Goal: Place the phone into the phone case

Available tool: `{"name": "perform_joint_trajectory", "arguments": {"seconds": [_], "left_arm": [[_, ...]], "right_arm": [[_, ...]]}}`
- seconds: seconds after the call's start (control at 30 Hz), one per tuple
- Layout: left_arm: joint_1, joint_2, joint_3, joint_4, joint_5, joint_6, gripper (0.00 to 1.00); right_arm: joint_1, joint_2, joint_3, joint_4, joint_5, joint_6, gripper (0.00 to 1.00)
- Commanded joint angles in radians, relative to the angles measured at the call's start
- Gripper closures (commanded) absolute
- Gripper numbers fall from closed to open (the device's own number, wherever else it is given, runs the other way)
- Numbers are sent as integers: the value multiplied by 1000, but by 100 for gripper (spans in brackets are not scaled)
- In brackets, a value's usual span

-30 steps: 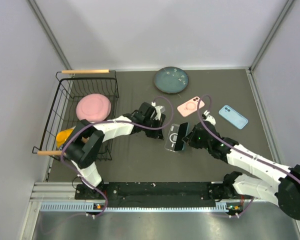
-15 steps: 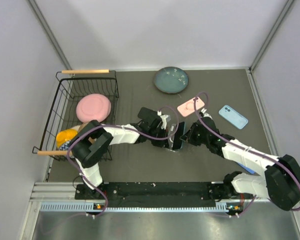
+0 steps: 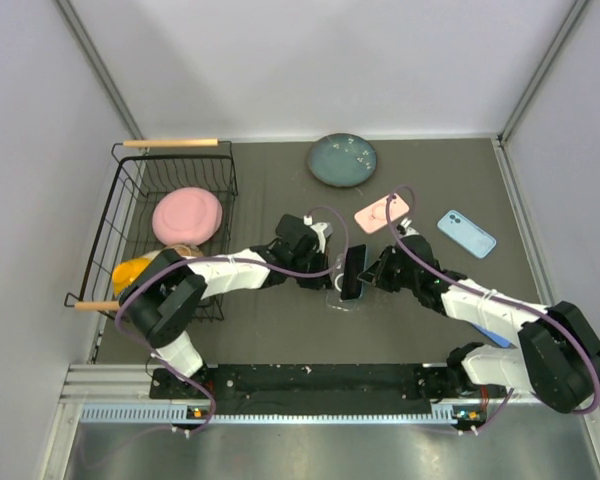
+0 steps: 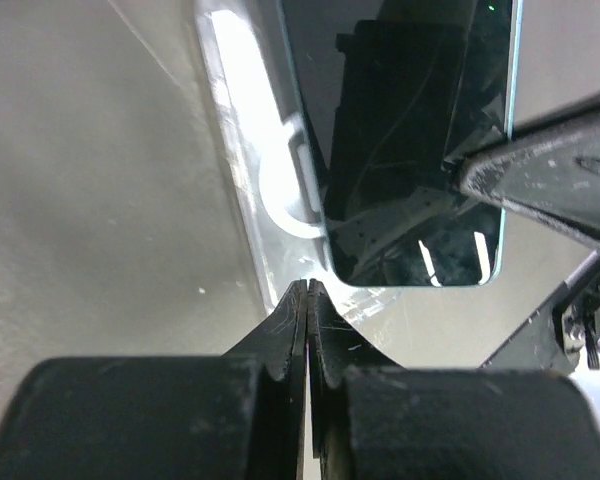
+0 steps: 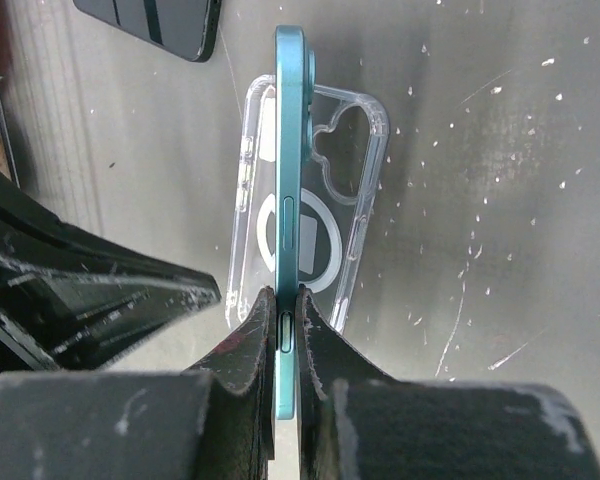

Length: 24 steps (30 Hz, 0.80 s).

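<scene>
A: Top view?
B: I see the phone on edge mid-table, over the clear case.
A: Left wrist?
B: My left gripper is clenched, tips at the case rim. Can't tell if it pinches it.
A: Right wrist?
B: My right gripper clamps the phone, upright over the case.

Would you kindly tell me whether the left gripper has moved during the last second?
Yes. The left gripper has moved down the top view, away from the plate, to the clear case's rim.
</scene>
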Motion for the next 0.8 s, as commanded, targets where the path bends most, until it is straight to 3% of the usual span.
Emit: {"name": "perform_joint_trajectory", "arguments": {"seconds": [0.0,0.23,0.47,0.77], "left_arm": [[13,12,68,-74,-93,34,100],[42,3,72,-115,-180,114,100],[52,60,77,-96,-105,97,100],[21,86,-32,15,-50,42,100]], "right_arm": [[-17,-9,-16,29,-25,-25,100],[-20,-63,2,-20,-88,5,100],[-20,-72,-67,31,-82,42,100],[-18,-46,-74,28,-76,10,100]]}}
